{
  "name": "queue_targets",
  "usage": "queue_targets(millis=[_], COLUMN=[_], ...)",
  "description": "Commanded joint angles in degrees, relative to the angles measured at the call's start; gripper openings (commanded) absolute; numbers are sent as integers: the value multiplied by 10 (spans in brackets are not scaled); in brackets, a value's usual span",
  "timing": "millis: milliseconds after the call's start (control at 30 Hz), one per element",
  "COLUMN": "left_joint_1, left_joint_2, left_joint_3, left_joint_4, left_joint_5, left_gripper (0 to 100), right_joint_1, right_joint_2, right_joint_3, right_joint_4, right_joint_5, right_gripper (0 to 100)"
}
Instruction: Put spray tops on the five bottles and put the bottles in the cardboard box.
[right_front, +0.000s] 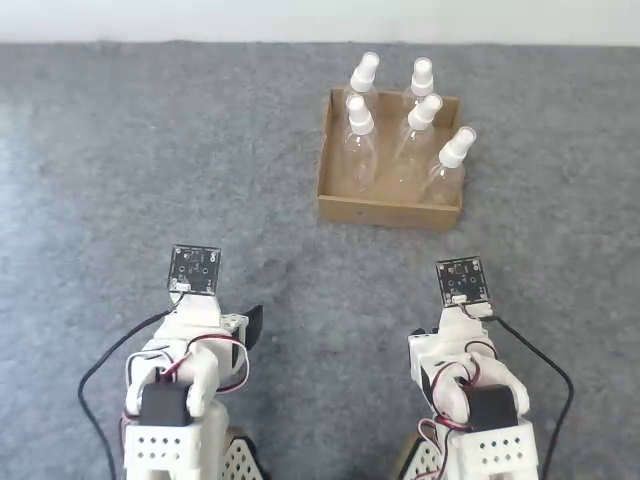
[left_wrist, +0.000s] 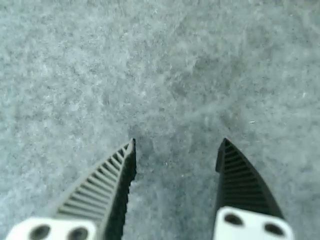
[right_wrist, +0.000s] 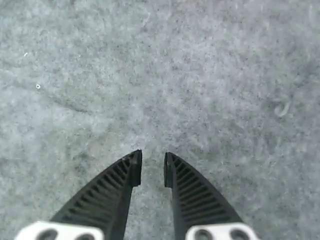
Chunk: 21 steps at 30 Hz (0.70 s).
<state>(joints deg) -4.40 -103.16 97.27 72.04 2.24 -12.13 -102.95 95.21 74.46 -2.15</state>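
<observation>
We look down on a grey felt table (right_front: 120, 150) that spreads to every edge but the far one. Both arms are folded back at its near side, the left arm (right_front: 185, 400) and the right arm (right_front: 470, 400) side by side and well apart from the work. Toward the far side sits the cardboard box (right_front: 390, 212), shallow and open-topped, with all five bottles inside it. Two stand at the back, one (right_front: 362, 85) on the left and one (right_front: 420, 90) on the right. Three are nearer the front: one (right_front: 362, 160) upright, and two (right_front: 408, 155) (right_front: 440, 182) leaning. Each clear bottle carries a white spray top, such as the one (right_front: 458, 147) on the rightmost bottle. The left gripper (left_wrist: 178, 145) hangs over bare felt with its jaws spread wide — nothing lies between them. The right gripper (right_wrist: 152, 155) also points down at bare felt, its jaws drawn nearly together with only a narrow slit between the tips — it too grips nothing.
</observation>
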Motion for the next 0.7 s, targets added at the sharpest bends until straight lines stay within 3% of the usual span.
queue_targets(millis=[0,200,667], left_joint_1=[-11,-94,-98], left_joint_2=[-13,-13,-13], left_joint_3=[-7,-7,-7], left_joint_4=[3,3,3], left_joint_5=[0,1,0], left_gripper=[246,246,246], right_joint_1=[-2,-2,-2], right_joint_2=[-10,-10,-10], right_joint_3=[12,12,12], right_joint_4=[5,5,5], right_joint_5=[1,1,1], right_gripper=[46,46,46])
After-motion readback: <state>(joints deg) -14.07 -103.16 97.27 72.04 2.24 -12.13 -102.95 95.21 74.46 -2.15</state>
